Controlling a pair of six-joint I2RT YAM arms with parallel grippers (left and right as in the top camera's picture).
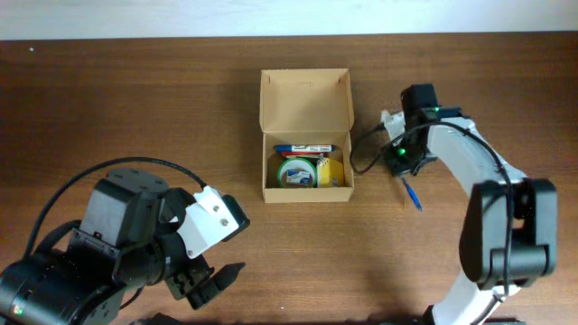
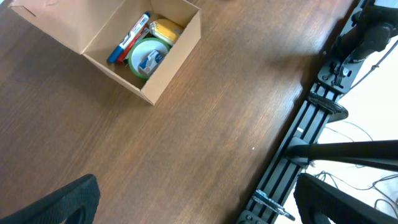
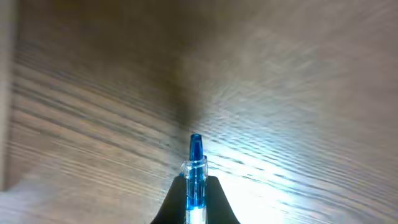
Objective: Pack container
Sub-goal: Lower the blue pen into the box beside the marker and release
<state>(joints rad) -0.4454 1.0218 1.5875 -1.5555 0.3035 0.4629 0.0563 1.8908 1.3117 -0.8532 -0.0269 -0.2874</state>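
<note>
Surface (image 1: 135,108) is carrying the open box (image 1: 305,99), lid flap folded back. Left pincer (image 1: 209,282) is hanging wide open, well off the box's near-left corner. Right pincer (image 3: 196,202) is clamping a blue pen (image 3: 195,165) just right of the box. Tape (image 1: 296,171) and markers (image 1: 302,147) are lying inside the box.

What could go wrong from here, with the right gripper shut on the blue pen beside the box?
1. The pen sticks out past the tips of the right gripper, so it may pivot or slip when lifted.
2. The box is already crowded with a tape roll and markers; the pen may catch on its wall or stick out.
</note>
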